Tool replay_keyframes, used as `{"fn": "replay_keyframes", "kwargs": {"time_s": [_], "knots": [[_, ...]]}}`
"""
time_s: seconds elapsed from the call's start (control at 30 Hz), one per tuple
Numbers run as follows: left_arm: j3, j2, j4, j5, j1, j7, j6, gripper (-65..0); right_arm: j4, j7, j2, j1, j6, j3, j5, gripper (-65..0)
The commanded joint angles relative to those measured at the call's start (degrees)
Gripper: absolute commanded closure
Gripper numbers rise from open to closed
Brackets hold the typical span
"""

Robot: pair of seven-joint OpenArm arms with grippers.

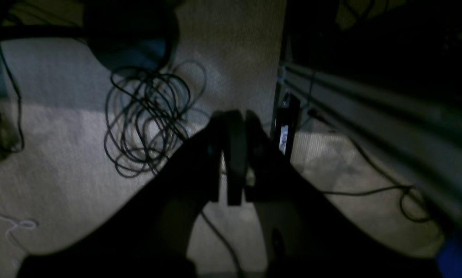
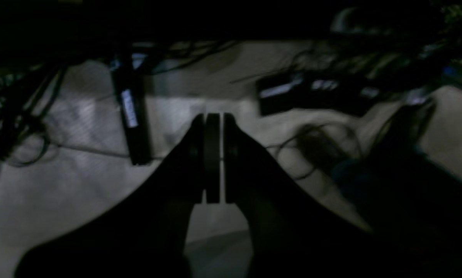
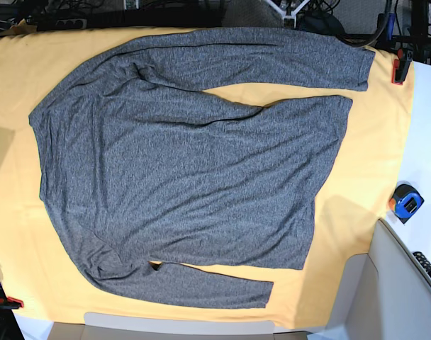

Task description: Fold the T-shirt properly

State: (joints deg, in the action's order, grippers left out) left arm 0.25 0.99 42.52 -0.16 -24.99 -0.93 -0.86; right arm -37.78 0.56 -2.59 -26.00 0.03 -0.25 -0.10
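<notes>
We see the T-shirt spread flat across the yellow-orange cloth, filling the middle of the base view.

Our left gripper and right gripper both hang over dim carpet and loose cables, jaws pressed together, holding nothing.

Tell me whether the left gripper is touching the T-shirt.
Apart. The left wrist view shows the left gripper over carpet and cables; the base view shows the T-shirt alone.

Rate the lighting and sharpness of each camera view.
Base: bright, even, sharp on the T-shirt. Left wrist: dim, the shut left claw a dark silhouette, cables fairly clear. Right wrist: darkest and smeared with blur behind the shut right claw.
</notes>
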Motion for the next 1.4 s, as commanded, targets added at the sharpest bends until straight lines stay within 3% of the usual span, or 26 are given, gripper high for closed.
{"fn": "replay_keyframes", "kwargs": {"time_s": [0.0, 0.13, 0.27, 0.6, 0.8, 0.87, 0.97, 1.13, 1.2, 1.37], "knots": [[-0.03, 0.72, 3.76, 0.03, -2.57, 0.71, 0.38, 0.0, -3.23, -0.69, -0.62, -2.88, -0.08, 0.12, 0.23, 0.0], [-0.21, 2.13, 16.69, -1.29, -11.45, -3.69, 0.38, 0.0, -15.71, -0.69, -2.38, -12.02, -0.08, 0.03, 0.23, 0.0], [0.06, 5.03, 27.5, -7.09, -19.53, -7.03, 0.38, 0.0, -27.76, -0.69, -4.49, -20.55, -0.08, 0.03, 0.23, 0.0], [-0.03, 16.37, 63.02, -18.78, -43.62, -7.64, 0.29, 0.0, -58.35, -0.78, -10.29, -37.87, -0.08, 0.56, 0.67, 0.0], [0.06, 20.85, 73.74, -20.28, -48.37, -9.66, 0.29, 0.0, -71.71, -0.69, -10.38, -41.74, -0.08, 0.56, 1.37, 0.0], [0.06, 21.73, 76.03, -20.28, -48.37, -11.42, 0.29, 0.0, -74.7, -0.78, -10.38, -42.0, 0.19, 0.56, 5.07, 0.0], [0.06, 22.7, 76.82, -20.28, -48.11, -12.13, 0.2, 0.0, -77.34, -0.87, -11.78, -41.91, 0.89, 1.44, 15.35, 0.0], [-0.03, 26.65, 76.99, -20.36, -47.58, -12.21, 0.2, -0.7, -77.69, -0.6, -14.6, -39.01, 6.17, 2.58, 36.45, 0.0], [-0.03, 27.88, 76.99, -20.36, -46.26, -12.21, 0.2, -4.0, -77.78, -0.6, -14.68, -37.69, 6.17, 2.67, 39.61, -2.9], [-0.12, 28.5, 76.99, -20.36, -43.89, -12.65, 0.2, -13.4, -77.87, -0.34, -14.25, -33.83, 6.17, 1.97, 43.31, -17.3]]}}
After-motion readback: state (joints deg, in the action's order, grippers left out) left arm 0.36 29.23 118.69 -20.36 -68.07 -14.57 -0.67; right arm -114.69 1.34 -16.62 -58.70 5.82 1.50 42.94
